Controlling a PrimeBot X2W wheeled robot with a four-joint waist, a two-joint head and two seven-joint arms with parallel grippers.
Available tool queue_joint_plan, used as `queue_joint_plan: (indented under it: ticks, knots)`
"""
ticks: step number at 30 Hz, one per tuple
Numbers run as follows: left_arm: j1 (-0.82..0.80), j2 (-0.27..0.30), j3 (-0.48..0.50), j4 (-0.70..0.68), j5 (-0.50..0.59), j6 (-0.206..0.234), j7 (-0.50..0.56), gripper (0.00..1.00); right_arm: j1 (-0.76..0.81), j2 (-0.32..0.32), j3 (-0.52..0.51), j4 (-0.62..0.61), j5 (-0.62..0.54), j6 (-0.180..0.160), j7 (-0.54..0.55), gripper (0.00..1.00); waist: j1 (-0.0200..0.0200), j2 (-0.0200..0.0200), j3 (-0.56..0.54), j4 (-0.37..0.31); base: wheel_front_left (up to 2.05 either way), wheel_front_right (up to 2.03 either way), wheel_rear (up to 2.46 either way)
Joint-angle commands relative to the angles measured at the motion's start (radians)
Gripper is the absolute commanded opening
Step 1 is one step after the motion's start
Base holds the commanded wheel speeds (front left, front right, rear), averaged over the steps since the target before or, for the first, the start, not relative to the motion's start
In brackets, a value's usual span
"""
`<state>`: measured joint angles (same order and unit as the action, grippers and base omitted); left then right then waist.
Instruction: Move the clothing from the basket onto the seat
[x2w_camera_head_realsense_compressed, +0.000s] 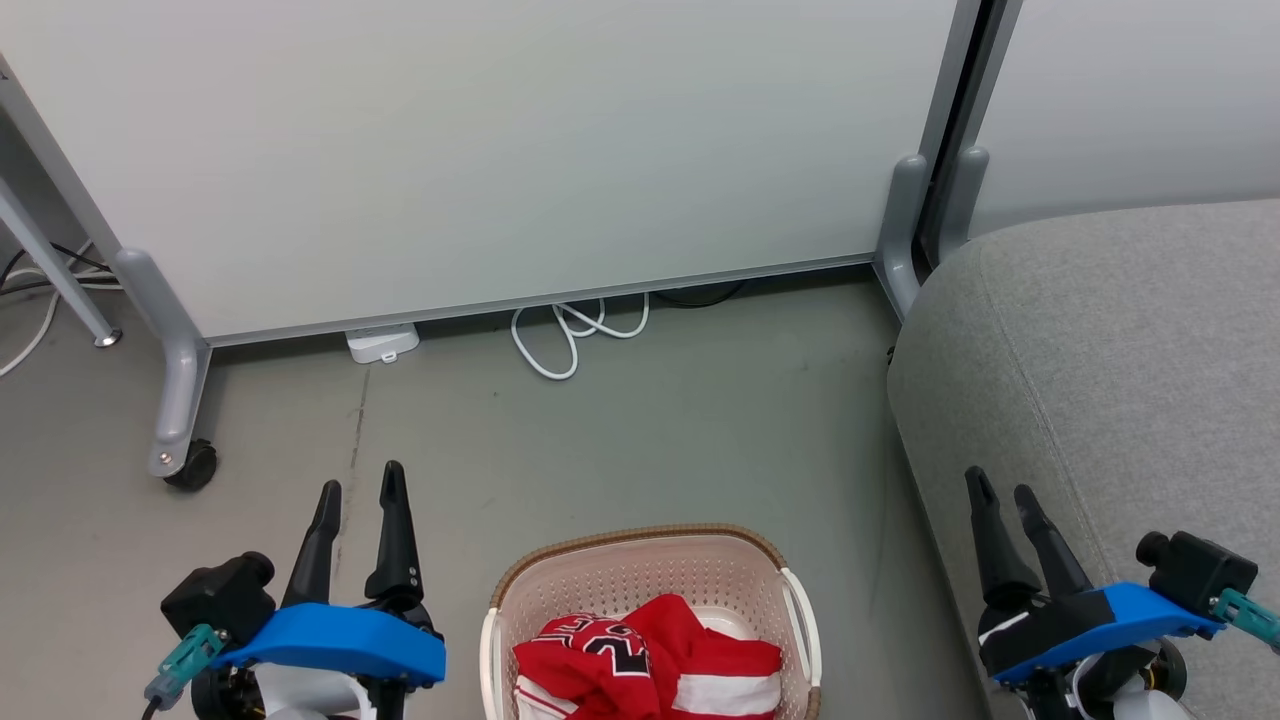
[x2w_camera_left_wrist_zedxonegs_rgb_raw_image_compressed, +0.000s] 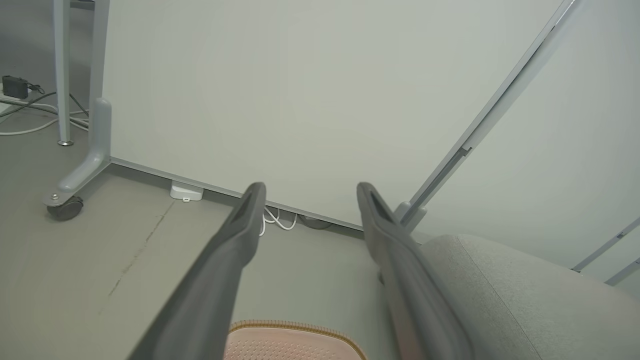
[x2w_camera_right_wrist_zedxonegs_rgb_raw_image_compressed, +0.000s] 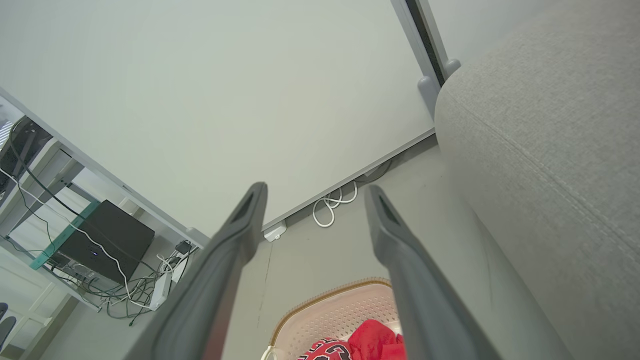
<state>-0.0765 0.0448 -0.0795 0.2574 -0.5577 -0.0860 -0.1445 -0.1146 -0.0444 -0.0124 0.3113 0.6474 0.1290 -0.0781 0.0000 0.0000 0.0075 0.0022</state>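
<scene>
The cream perforated basket (x2w_camera_head_realsense_compressed: 640, 565) with a brown rim stands on the floor at the bottom centre of the head view. Red clothing (x2w_camera_head_realsense_compressed: 650, 662) lies bunched inside it: a jersey with black-and-white print and a piece with a white band. The grey seat (x2w_camera_head_realsense_compressed: 1120, 370) fills the right side. My left gripper (x2w_camera_head_realsense_compressed: 360, 490) stands open to the left of the basket, holding nothing. My right gripper (x2w_camera_head_realsense_compressed: 1000, 490) stands open over the seat's front edge, empty too. The left wrist view shows the basket rim (x2w_camera_left_wrist_zedxonegs_rgb_raw_image_compressed: 295, 330), the right wrist view the clothing (x2w_camera_right_wrist_zedxonegs_rgb_raw_image_compressed: 372, 342) and the seat (x2w_camera_right_wrist_zedxonegs_rgb_raw_image_compressed: 550, 150).
A pale partition panel (x2w_camera_head_realsense_compressed: 480, 150) on grey wheeled feet (x2w_camera_head_realsense_compressed: 180, 455) closes off the back. White cable loops (x2w_camera_head_realsense_compressed: 570, 335) and a small white box (x2w_camera_head_realsense_compressed: 382, 343) lie at its base. A desk with a dark box and tangled cables (x2w_camera_right_wrist_zedxonegs_rgb_raw_image_compressed: 100, 240) stands off to the left.
</scene>
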Motion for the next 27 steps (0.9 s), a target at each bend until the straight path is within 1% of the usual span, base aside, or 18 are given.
queue_joint_plan:
  ticks: [1,19,27]
  knots:
    - [-0.02,0.006,-0.005,-0.008,0.03,-0.001,-0.012,1.0,-0.016,-0.007,0.003,-0.005,-0.029,0.002,-0.009,1.0,0.0,0.0,0.001,0.0,0.0,0.0,0.0]
    - [-0.009,0.007,-0.017,0.014,0.174,0.009,-0.055,1.0,-0.017,-0.008,0.002,0.003,-0.196,0.002,-0.033,1.0,0.0,0.0,-0.002,-0.002,0.0,0.0,0.0]
    - [-0.009,0.007,-0.022,0.026,0.218,0.01,-0.072,1.0,-0.018,-0.008,0.002,0.003,-0.261,0.002,-0.043,1.0,0.0,0.0,-0.001,-0.002,0.0,0.0,0.0]
